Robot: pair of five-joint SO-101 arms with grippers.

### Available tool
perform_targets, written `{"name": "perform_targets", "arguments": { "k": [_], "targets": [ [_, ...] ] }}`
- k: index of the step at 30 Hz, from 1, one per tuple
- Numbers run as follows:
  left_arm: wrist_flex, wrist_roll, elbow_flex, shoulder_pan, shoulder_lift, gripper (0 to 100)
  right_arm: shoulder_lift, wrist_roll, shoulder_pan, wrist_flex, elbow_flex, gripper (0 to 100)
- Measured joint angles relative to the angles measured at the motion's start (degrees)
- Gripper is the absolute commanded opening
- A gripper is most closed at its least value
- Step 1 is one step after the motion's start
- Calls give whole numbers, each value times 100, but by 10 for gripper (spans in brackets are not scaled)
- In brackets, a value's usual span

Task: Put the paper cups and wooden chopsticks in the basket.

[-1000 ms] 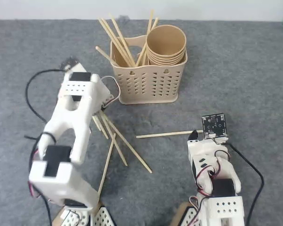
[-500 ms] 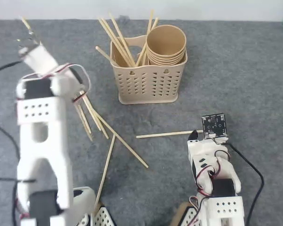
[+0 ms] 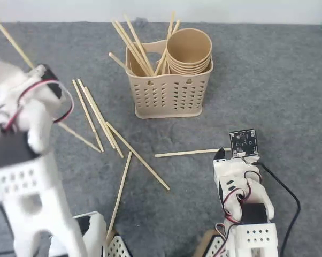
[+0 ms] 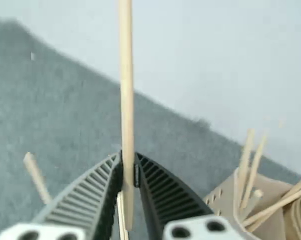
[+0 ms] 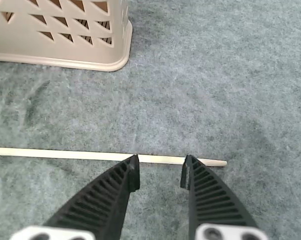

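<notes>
High view: a beige perforated basket (image 3: 171, 101) stands at the far middle of the table. It holds a stack of paper cups (image 3: 189, 49) in its right half and a bundle of chopsticks (image 3: 135, 47) leaning out of its left half. Loose chopsticks (image 3: 99, 115) lie fanned and partly crossed on the floor covering to the left and front of the basket, apart from its wall. A single chopstick (image 3: 189, 152) lies crosswise in front of the basket, with its right end at the right arm (image 3: 241, 195). The left arm (image 3: 24, 160) rises large at the left edge and hides part of the surface and the near end of one loose stick. Left wrist view: the left gripper (image 4: 126, 170) is clamped on a held chopstick (image 4: 125, 95), which runs straight out between the ribbed jaws. Seen from above, this stick slants toward the far left corner, well apart from the basket. Right wrist view: the right gripper (image 5: 160, 165) sits low over the surface with its jaws parted and nothing between them. Both tips lie just at the single chopstick near its end; whether they touch it cannot be told. A corner of the basket lies beyond them. A grey carpet (image 3: 278, 80) covers the whole table, and a pale wall (image 3: 214, 9) runs along its far edge.
</notes>
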Motion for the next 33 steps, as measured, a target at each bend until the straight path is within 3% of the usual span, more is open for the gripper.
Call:
{"name": "perform_targets", "arguments": {
  "k": [4, 8, 13, 19, 22, 27, 33],
  "targets": [
    [-299, -105, 105, 0, -818, 12, 0, 0, 0, 0, 0, 151],
    [-1134, -105, 703, 0, -1662, 12, 0, 0, 0, 0, 0, 151],
    [-2796, -105, 2031, 44, -2690, 12, 0, 0, 0, 0, 0, 151],
    [-5275, -105, 3851, 730, -3622, 12, 0, 0, 0, 0, 0, 151],
    [-6119, -105, 4316, 1196, -3912, 12, 0, 0, 0, 0, 0, 151],
    [-6198, -105, 4176, 2092, -3930, 12, 0, 0, 0, 0, 0, 151],
    [-5486, -105, 3182, 3182, -2927, 12, 0, 0, 0, 0, 0, 151]
  ]
}}
